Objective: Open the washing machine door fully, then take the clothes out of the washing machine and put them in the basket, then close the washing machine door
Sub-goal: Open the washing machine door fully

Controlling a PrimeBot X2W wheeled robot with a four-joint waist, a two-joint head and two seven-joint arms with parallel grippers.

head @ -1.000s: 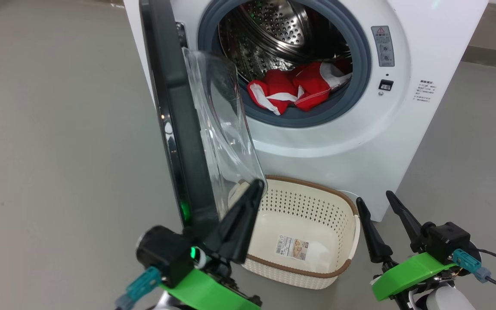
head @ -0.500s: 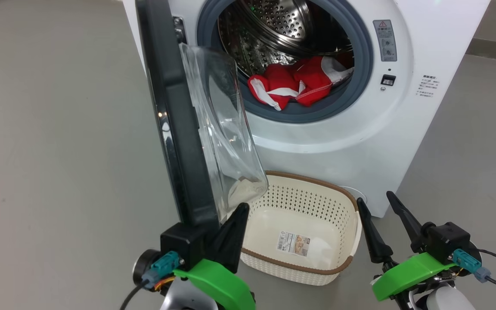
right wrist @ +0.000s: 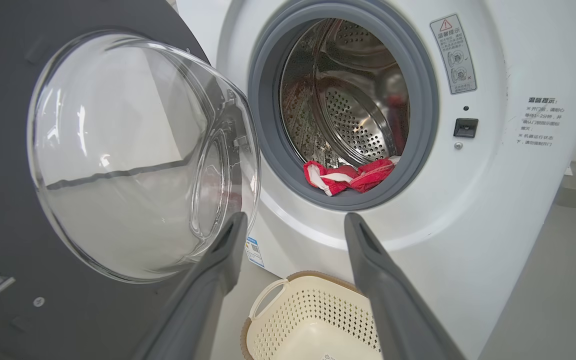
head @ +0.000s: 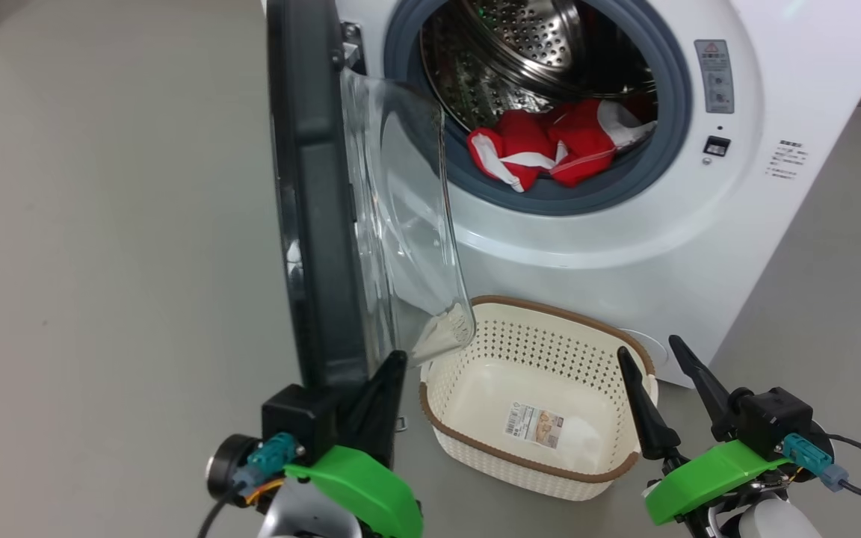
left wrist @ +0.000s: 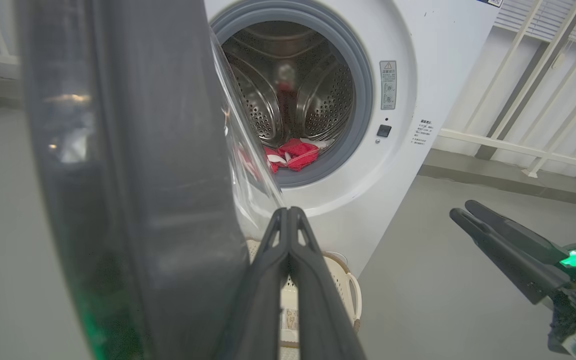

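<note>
the washing machine door is standing swung out, edge-on to the head view, its wide black rim glossy and its clear glass bowl bulging toward the washing machine. the red clothes with white trim are lying at the drum's front lip, against the grey gasket. the cream basket is sitting on the floor just before the machine, under the door's glass. the left fingers are pressing together on nothing, tips pointing up just beside the door's lower edge on the glass side; whether they are touching it i cannot tell. the right fingers are standing wide and empty, rising near the basket's right end, well apart from the door and aiming at the drum.
</note>
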